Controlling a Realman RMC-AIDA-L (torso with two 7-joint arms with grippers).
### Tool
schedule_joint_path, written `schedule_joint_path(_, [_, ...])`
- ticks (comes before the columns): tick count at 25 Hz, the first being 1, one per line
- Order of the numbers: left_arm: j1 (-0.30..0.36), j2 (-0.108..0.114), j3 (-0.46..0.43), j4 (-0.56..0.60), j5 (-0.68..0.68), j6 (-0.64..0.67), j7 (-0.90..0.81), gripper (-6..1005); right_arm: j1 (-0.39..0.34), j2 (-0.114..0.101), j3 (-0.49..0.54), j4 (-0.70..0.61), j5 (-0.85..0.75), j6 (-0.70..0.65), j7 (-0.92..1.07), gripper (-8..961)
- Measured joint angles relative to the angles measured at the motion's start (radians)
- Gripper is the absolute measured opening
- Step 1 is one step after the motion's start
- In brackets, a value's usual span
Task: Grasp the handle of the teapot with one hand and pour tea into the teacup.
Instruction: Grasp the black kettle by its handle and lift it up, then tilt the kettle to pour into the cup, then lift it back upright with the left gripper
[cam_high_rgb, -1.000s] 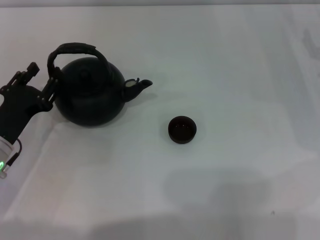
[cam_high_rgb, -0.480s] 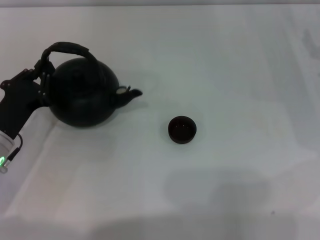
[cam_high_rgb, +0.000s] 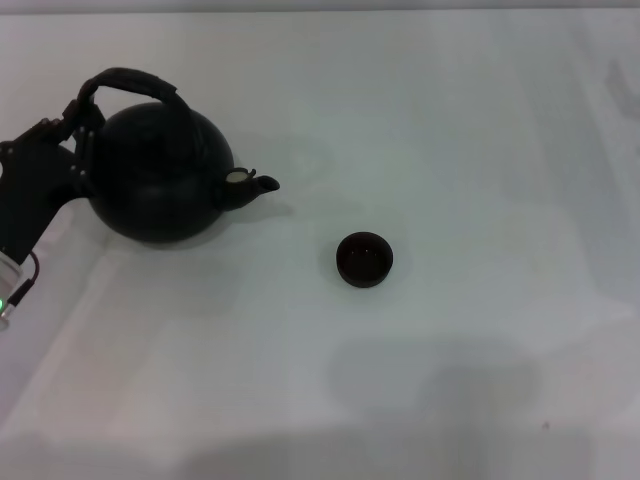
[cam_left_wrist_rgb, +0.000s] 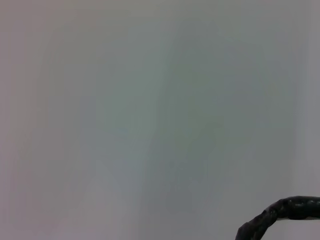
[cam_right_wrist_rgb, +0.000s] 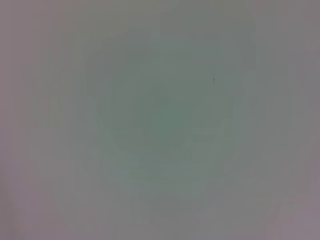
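The large black teapot (cam_high_rgb: 160, 180) stands at the far left of the white table (cam_high_rgb: 450, 120), its short spout (cam_high_rgb: 258, 184) pointing right toward the teacup. Its arched handle (cam_high_rgb: 130, 82) loops over the top, and a piece of it also shows in the left wrist view (cam_left_wrist_rgb: 282, 212). My left gripper (cam_high_rgb: 72, 135) is at the teapot's left side, closed on the handle's left end. The small dark teacup (cam_high_rgb: 364, 259) stands upright well to the right of the teapot and nearer to me. My right gripper is out of view.
The white table surface stretches to the right and toward me around the cup. A soft shadow (cam_high_rgb: 430, 385) lies on the table near the front. The right wrist view shows only a plain grey-green surface.
The teapot has moved left and slightly away together with my left gripper, and its spout has swung lower and closer to the body. The teacup has not moved.
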Motion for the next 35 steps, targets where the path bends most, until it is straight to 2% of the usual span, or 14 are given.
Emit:
schedule_joint_path(11, [-0.039, 0.001, 0.003, 0.093, 0.106, 0.003, 0.046, 134, -0.002, 0.000, 0.000, 0.005, 0.002, -0.001, 0.000, 874])
schedule_joint_path(15, [-0.075, -0.002, 0.003, 0.090, 0.152, 0.003, 0.160, 134, -0.003, 0.001, 0.000, 0.009, 0.002, -0.001, 0.000, 874])
schedule_joint_path(24, [-0.132, -0.003, 0.005, 0.085, 0.206, -0.007, 0.291, 134, 0.000, 0.003, 0.000, 0.011, 0.002, -0.002, 0.001, 874])
schedule_joint_path(35, [-0.171, -0.003, 0.027, 0.091, 0.274, -0.031, 0.359, 117, 0.001, 0.003, 0.000, 0.011, 0.002, -0.003, 0.002, 874])
